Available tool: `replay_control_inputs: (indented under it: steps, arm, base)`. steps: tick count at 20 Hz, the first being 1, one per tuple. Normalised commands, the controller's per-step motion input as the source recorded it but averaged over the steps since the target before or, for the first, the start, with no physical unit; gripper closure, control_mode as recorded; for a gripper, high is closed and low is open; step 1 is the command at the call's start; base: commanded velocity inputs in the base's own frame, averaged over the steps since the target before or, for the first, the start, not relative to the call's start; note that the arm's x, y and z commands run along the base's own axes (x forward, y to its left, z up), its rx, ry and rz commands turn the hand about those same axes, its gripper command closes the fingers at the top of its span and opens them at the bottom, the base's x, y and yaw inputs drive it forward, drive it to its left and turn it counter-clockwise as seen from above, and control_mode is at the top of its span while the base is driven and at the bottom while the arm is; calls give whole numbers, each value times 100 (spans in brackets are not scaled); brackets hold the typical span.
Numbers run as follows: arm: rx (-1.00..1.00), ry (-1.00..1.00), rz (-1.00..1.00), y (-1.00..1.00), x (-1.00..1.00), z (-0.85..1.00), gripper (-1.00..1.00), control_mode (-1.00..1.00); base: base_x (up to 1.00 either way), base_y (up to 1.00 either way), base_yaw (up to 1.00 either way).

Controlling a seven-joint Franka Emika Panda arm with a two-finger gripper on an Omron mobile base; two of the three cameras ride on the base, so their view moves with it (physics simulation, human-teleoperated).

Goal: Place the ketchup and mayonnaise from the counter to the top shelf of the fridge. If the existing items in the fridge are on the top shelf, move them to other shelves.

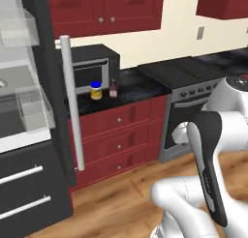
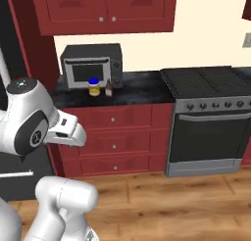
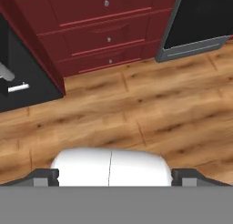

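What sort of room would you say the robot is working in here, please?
A home kitchen, rendered in simulation: a stove with an oven door, a microwave on a dark counter above red drawers, and an open fridge door at the left.

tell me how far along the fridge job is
The fridge door already stands open. Nothing else looks done: the mayonnaise jar and the ketchup bottle both stand on the dark counter in front of the microwave. Nothing is in hand; the pincer is open, pointing at the wood floor. Both condiments are left to carry over.
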Motion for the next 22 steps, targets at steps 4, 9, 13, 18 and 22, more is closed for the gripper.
replay_control_inputs:
  steps: [4, 9, 13, 18, 22]
  arm:
    - [0, 0, 0, 0, 0, 0, -100, 100]
    - [0, 0, 0, 0, 0, 0, -100, 100]
    - [0, 0, 0, 0, 0, 0, -100, 100]
    - [0, 0, 0, 0, 0, 0, -100, 100]
    - [0, 0, 0, 0, 0, 0, -100, 100]
  base:
    - [100, -69, 9]
    - [98, -24, 32]
    - [86, 0, 47]
    - [74, -6, 33]
    - [9, -25, 9]
